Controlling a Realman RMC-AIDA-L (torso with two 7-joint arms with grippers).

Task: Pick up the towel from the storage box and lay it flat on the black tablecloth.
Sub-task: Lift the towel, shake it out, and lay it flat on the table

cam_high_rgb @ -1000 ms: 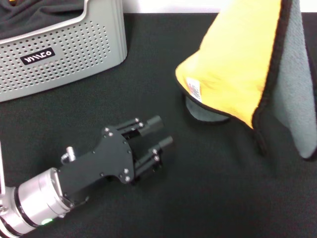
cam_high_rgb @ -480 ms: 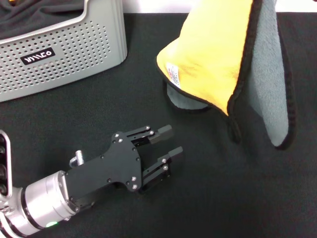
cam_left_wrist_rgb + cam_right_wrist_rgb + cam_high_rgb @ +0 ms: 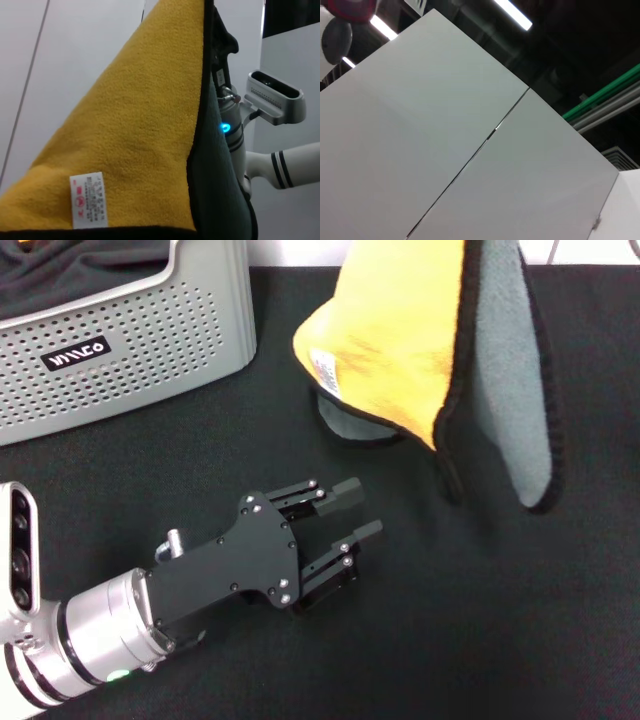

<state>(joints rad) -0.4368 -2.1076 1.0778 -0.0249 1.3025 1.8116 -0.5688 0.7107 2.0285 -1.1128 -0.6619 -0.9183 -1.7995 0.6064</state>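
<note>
We are seeing the towel (image 3: 400,350) hanging above the black tablecloth (image 3: 480,620), yellow-orange side facing us, grey-green side draping beside it, its lower folded corner hanging clear of the cloth. It is well out of the storage box (image 3: 130,350), which is sitting to its left with dark charcoal fabric (image 3: 70,265) bunched inside. The left gripper (image 3: 358,510) is hovering low in front of the towel, fingers spread and holding nothing. The right gripper is shut and raised, holding the towel up.

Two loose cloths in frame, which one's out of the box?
The towel, yellow-orange and grey with black edging, hanging over the tablecloth. The dark bunched fabric sits inside the storage box.
</note>
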